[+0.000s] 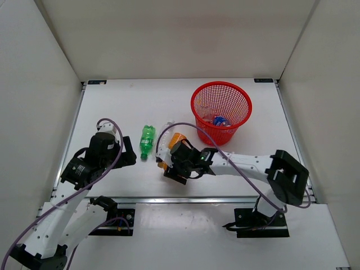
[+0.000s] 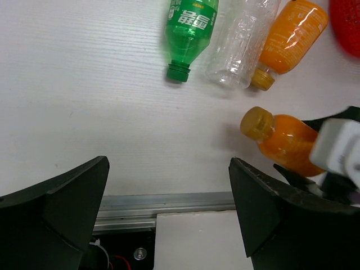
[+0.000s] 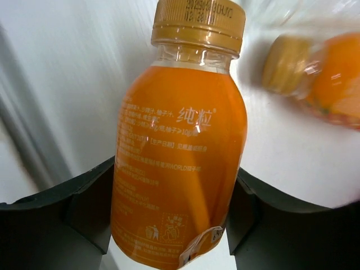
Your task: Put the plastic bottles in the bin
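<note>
My right gripper (image 1: 170, 169) is shut on an orange bottle (image 3: 180, 169) with a gold cap; its fingers press both sides of the body. In the top view this bottle's cap (image 1: 162, 165) pokes out to the left over the front half of the table. A green bottle (image 1: 147, 140), a clear bottle (image 1: 165, 138) and a second orange bottle (image 1: 176, 139) lie side by side just behind it. The red mesh bin (image 1: 194, 101) stands at the back right with a blue-capped bottle (image 1: 219, 120) inside. My left gripper (image 2: 169, 208) is open and empty, left of the green bottle.
White walls close in the table on the left, back and right. An aluminium rail (image 1: 169, 199) runs along the front edge. A purple cable (image 1: 236, 169) loops over the right arm. In the left wrist view the held orange bottle (image 2: 281, 140) and the bin (image 2: 346, 22) show at the right.
</note>
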